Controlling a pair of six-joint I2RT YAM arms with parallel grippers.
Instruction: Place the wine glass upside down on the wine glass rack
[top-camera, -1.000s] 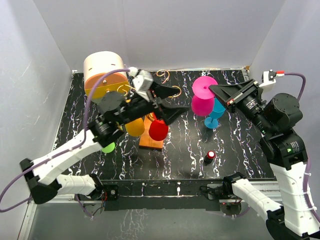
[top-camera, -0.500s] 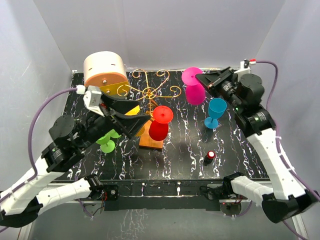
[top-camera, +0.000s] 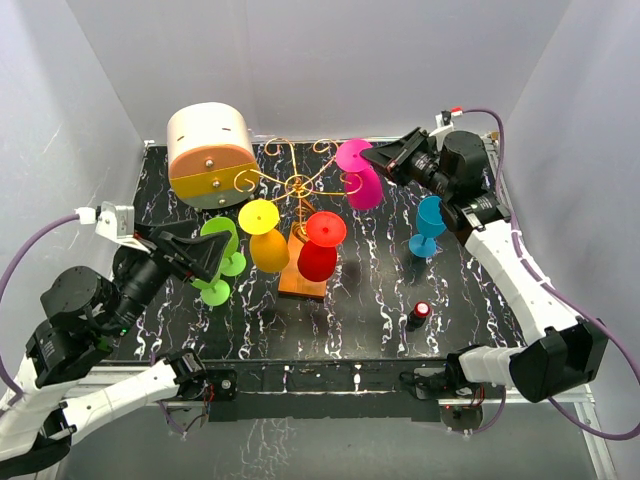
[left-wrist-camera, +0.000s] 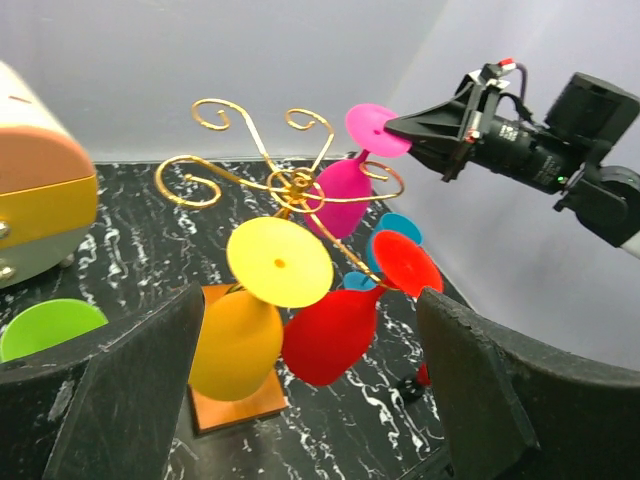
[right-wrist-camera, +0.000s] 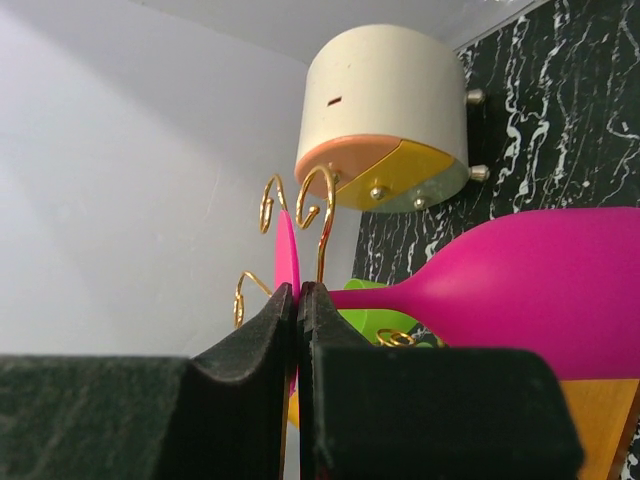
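Glass foot (right-wrist-camera: 286, 250) in right pincer (right-wrist-camera: 298, 292), close-up

right gripper (top-camera: 369, 155) pinching magenta wine glass (top-camera: 365, 188) foot, bowl seemingly against gold rack (top-camera: 298, 186)

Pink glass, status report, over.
Right fingers shut on pink glass foot, glass tilted at rack arm. Left fingers open, empty. Red glass hangs nearby.
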